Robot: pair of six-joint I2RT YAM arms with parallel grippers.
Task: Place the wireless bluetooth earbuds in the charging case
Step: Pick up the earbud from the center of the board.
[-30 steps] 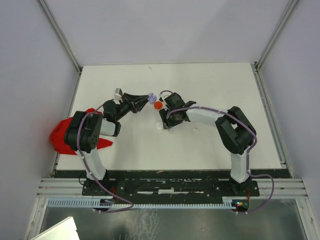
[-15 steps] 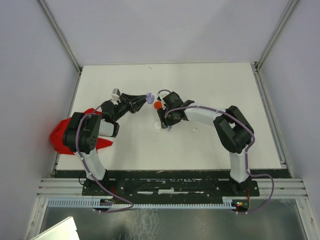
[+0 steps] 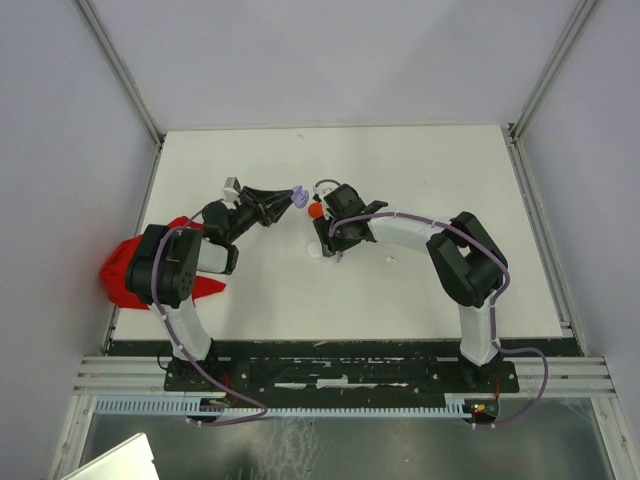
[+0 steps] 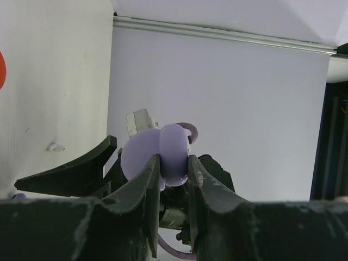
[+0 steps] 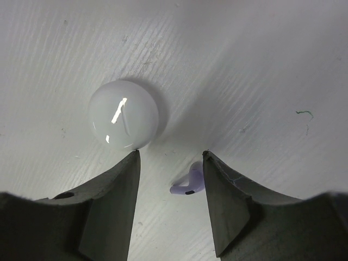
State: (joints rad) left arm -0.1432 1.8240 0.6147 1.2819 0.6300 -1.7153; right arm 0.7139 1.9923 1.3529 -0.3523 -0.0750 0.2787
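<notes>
Over the last second the right end effector (image 5: 171, 157) has been shifted toward 9 to 10 o'clock. Its jaws are apart, with the lilac earbud (image 5: 188, 184) bracketed on the worktop (image 5: 261, 65) but not yet gripped. A white disc (image 5: 124, 114) lies at the earbud's 11 o'clock. The left end effector (image 4: 173, 160) is clamped on the lilac charging case (image 4: 163, 144) (held aloft, barely moved). A pick is judged imminent. No legible markings.

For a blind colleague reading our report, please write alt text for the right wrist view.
A small lilac earbud lies on the white table between the open fingers of the right gripper, close to the finger on the picture's right. A glossy white round disc sits just beyond the other finger.
</notes>
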